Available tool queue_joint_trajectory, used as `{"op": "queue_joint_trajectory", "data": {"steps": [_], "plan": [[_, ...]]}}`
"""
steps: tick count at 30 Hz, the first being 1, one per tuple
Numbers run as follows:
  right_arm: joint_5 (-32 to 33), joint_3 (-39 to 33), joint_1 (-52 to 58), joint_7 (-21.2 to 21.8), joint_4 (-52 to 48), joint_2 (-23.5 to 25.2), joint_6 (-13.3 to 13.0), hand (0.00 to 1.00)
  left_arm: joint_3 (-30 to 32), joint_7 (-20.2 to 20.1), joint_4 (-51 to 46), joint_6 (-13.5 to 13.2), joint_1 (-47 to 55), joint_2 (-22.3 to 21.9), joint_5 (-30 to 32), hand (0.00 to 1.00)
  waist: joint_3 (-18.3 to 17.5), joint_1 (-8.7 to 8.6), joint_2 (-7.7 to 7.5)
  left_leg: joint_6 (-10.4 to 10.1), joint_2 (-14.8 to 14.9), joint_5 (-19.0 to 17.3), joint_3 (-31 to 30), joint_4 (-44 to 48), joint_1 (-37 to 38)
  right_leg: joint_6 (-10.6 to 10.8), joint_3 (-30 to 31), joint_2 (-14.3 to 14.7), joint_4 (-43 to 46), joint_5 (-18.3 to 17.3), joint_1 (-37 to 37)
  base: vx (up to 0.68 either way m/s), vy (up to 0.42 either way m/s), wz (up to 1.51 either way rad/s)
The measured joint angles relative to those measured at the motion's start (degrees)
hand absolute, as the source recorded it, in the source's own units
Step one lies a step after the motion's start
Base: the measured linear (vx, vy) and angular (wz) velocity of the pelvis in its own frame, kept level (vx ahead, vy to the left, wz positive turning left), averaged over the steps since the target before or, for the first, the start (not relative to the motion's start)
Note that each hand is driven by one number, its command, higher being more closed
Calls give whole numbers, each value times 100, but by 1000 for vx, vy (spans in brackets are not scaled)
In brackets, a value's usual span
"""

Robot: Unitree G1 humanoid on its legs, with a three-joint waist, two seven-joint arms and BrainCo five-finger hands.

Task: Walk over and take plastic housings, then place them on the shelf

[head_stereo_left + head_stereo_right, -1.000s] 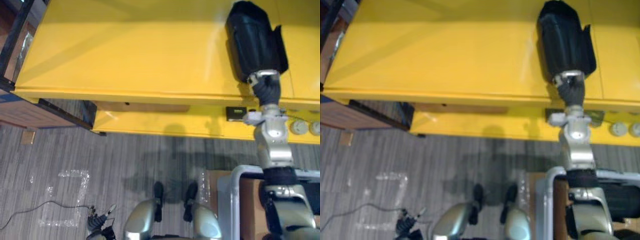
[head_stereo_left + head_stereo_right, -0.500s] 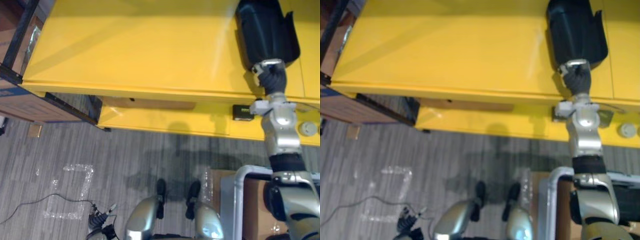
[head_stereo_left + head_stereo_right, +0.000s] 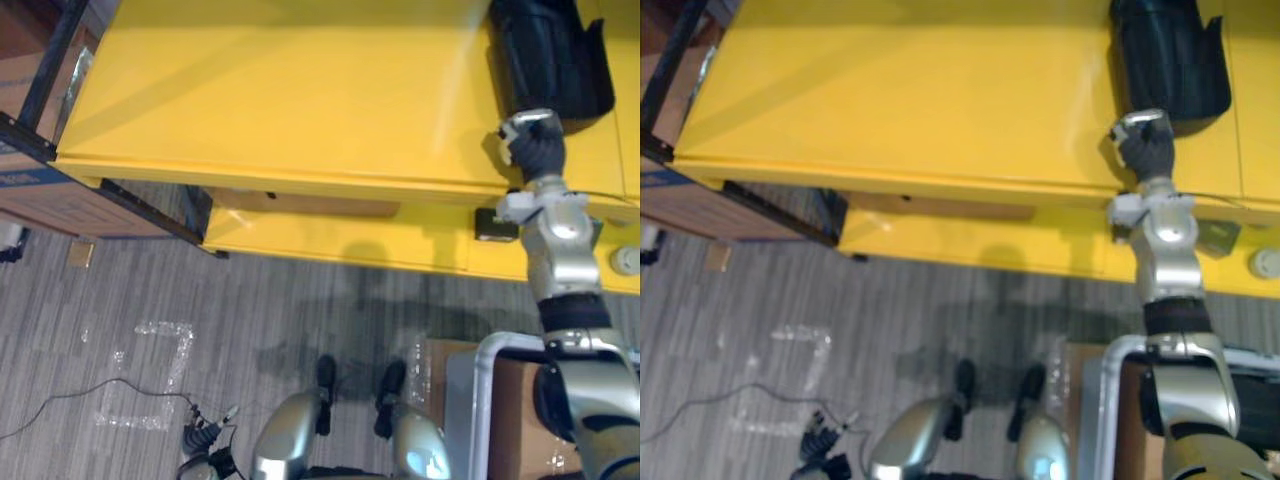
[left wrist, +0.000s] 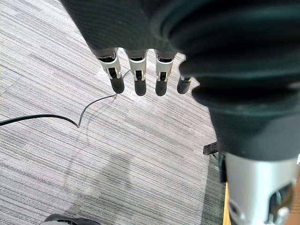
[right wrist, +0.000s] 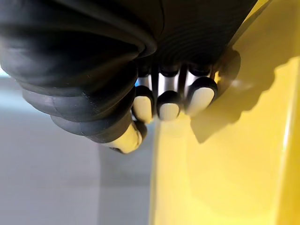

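Noting the black plastic housing (image 3: pixel 548 58) lying on the yellow shelf (image 3: pixel 280 100) at the upper right of the frame, long axis running toward the top edge. The right robot hand (image 3: pixel 532 143) sits directly below its near end, fingers curled on nothing; contact we cannot tell. We judge the housing not yet placed. The left robot hand (image 4: pixel 140 77) hangs straight-fingered over the floor (image 4: pixel 70 154).

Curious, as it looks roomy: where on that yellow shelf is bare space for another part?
The yellow shelf is bare from its left edge across to the black plastic housing. Crowded only there, where the right hand is.
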Motion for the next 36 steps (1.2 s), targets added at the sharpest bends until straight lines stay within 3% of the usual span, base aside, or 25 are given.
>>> {"op": "queue_joint_trajectory", "data": {"steps": [5,6,9,10,12,15,16,20,23,27,33,36], "plan": [[69,78,513,202,-787,6,-163,100,13,-59,-16,3,13,0,8,0,-6,23,-13,-10,7,41,-3,-149,197,1,-12,15,-56,1,163,0,0,0],[147,69,793,286,-1255,31,-287,0,30,-76,-10,1,22,0,9,0,-20,24,-39,-13,8,58,-2,-233,301,3,-21,23,-103,2,243,35,-24,-1],[215,-1,1259,418,-2271,292,-560,0,151,-150,10,6,64,1,18,0,-113,-65,-192,-15,18,81,19,-387,401,21,-43,53,-230,17,334,41,-19,0],[210,-152,1620,383,-2872,557,-745,0,283,-175,19,15,110,11,68,0,-218,-98,-353,-19,32,81,31,-464,506,25,-50,85,-322,19,444,90,-27,-4],[193,-335,1950,167,-3304,781,-812,0,338,-174,51,23,186,46,79,0,-424,-120,-533,-26,43,77,37,-546,589,27,-50,119,-430,21,533,119,-24,-1],[-427,-887,2345,-877,-3671,1127,-800,0,427,-172,99,21,351,33,141,0,-802,-197,-826,-59,52,53,162,-577,746,28,-32,149,-544,21,711,126,0,-6],[-752,-1127,2451,-1458,-3689,1240,-770,0,426,-170,208,-8,392,15,244,0,-935,-217,-890,-81,55,29,272,-574,831,30,27,153,-568,23,785,69,19,-14],[-1211,-1543,2772,-2588,-3642,1250,-381,0,430,-146,287,-46,463,-54,274,0,-1061,-248,-852,-110,65,-31,345,-570,925,47,92,158,-574,33,844,5,8,-15],[-1153,-1843,2800,-2936,-3117,1149,-43,0,425,-84,287,-46,465,-51,273,0,-1086,-267,-797,-114,76,-36,346,-565,905,62,128,160,-557,39,840,-78,0,-6],[-643,-1834,2211,-2818,-1421,338,409,0,404,-78,287,21,473,-51,232,0,-1040,-264,-674,-111,69,-65,383,-541,782,80,159,131,-476,33,697,-107,13,-3],[-155,-1399,652,-2360,453,-706,412,0,359,-80,280,76,380,3,183,0,-666,-241,-383,-6,57,23,305,-338,380,56,40,99,-478,193,445,-43,17,9],[32,-1120,42,-2170,840,-928,400,0,288,-81,262,79,267,14,167,0,-522,-203,-307,-3,58,58,225,-225,256,39,-16,104,-469,207,357,40,-12,22]]}}
